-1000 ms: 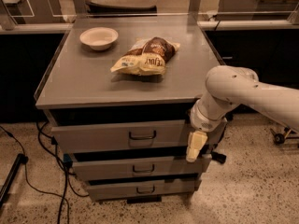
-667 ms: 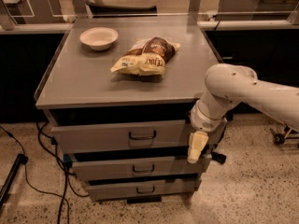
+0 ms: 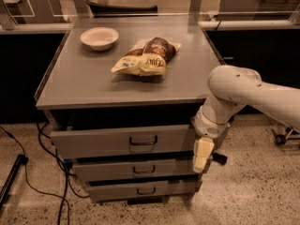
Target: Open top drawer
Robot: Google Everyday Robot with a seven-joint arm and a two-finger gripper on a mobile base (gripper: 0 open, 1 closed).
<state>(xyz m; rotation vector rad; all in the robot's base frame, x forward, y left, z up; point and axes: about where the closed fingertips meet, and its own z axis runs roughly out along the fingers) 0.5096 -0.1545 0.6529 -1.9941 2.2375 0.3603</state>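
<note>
— Where is your gripper hanging right now?

— My gripper (image 3: 202, 154) is pointing downward at the end of the top drawer (image 3: 112, 143), just beside its front and low against its bottom edge. I cannot tell whether it is open or closed.

— And the handle?

— The handle (image 3: 143, 140) is sitting at the middle of that front, well apart from my gripper. It lies sideways along the drawer's long, level face and slightly higher. I am already pulling the drawer outward by its end. The bag (image 3: 146, 57) and bowl (image 3: 99, 37) are lying higher up, on the cabinet top (image 3: 79, 86).
</note>
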